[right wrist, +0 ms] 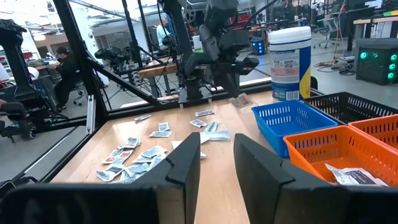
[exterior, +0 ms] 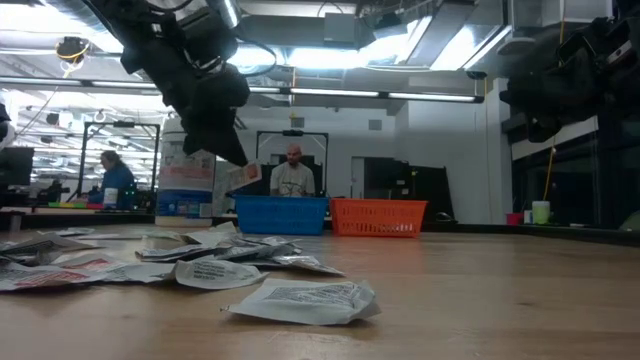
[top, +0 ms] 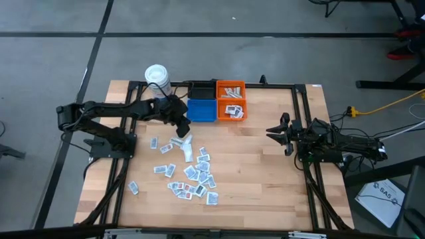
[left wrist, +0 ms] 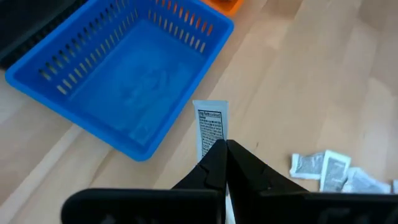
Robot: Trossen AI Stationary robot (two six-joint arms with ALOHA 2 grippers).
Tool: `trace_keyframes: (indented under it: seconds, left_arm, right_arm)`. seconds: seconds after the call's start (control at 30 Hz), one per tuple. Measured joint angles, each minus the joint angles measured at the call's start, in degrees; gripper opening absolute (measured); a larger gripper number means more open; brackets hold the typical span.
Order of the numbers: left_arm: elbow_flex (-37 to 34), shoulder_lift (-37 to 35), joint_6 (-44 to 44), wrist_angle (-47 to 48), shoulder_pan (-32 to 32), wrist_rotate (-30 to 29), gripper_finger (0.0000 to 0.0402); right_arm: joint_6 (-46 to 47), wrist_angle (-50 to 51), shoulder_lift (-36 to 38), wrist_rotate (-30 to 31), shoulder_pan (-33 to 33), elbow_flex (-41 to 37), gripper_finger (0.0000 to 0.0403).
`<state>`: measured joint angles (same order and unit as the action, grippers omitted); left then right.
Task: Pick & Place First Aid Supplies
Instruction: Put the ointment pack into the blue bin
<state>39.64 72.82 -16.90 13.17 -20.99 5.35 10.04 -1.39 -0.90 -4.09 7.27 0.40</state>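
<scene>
Your left gripper (left wrist: 222, 149) hangs above the table just beside the blue bin (top: 201, 110), its fingers closed on one white printed sachet (left wrist: 210, 127). That sachet is clear of the wood, standing out past the fingertips near the bin's front wall, not over the bin itself. In the overhead view you find the same gripper (top: 180, 126) between the bin and the pile.

The remaining first aid supplies (top: 189, 169) lie scattered on the table (top: 265, 172) on the left arm's side of centre, well apart from the bins. Several packets already sit in the orange bins (top: 231, 101), which stand touching the blue one. A white tub (top: 157, 78) stands just beside the bins.

Your right gripper (top: 277, 131) waits at the table's right side, jaws parted and holding nothing
</scene>
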Motion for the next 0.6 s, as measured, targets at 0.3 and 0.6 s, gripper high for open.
trace_keyframes:
  seconds: [0.3,0.6]
  left_arm:
    - [0.03,0.0,-4.02,-9.83,-0.02,2.53,0.0001]
    - [0.04,0.0,-6.57,-21.43,-0.6,2.13,0.0001]
  right_arm:
    - [0.0,0.02,-0.01,-0.01,0.0,0.0,0.01]
    - [0.0,0.0,-0.01,-0.01,0.0,0.02,0.01]
